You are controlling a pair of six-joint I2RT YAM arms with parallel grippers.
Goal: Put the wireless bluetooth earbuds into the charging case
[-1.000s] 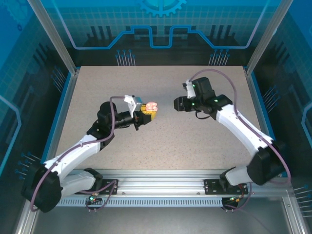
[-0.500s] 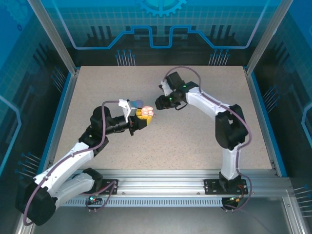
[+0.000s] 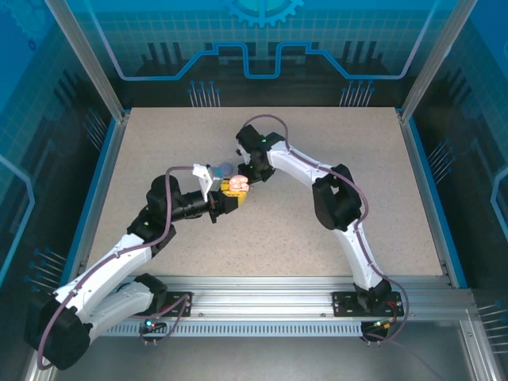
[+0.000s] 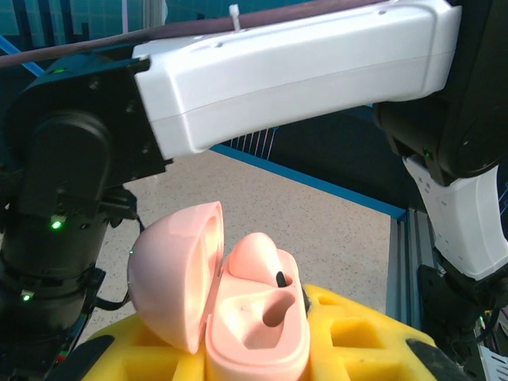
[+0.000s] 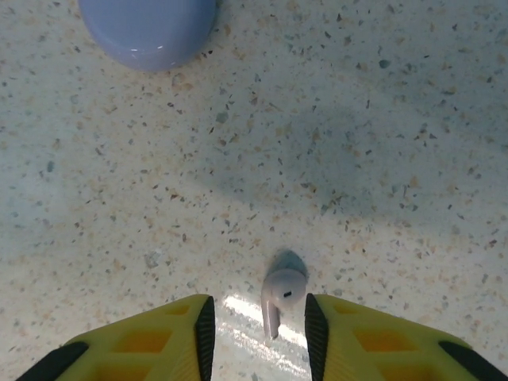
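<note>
Left wrist: left gripper (image 4: 254, 361) clamped lid-up pink case (image 4: 254, 321), one bud (image 4: 260, 258) seated; right gripper (image 5: 258, 329), jaws apart, straddled pale earbud (image 5: 279, 295) beside it.

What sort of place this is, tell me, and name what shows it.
Likely a robot lab work cell: a speckled beige tabletop fenced by silver aluminium frame posts and blue circuit-print wall panels, with a slotted metal mounting rail.

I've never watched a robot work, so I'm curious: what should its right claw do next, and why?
Probably close gently on the earbud. The right gripper is open, its yellow fingers on either side of the bud, which lies loose on the table, not yet gripped.
</note>
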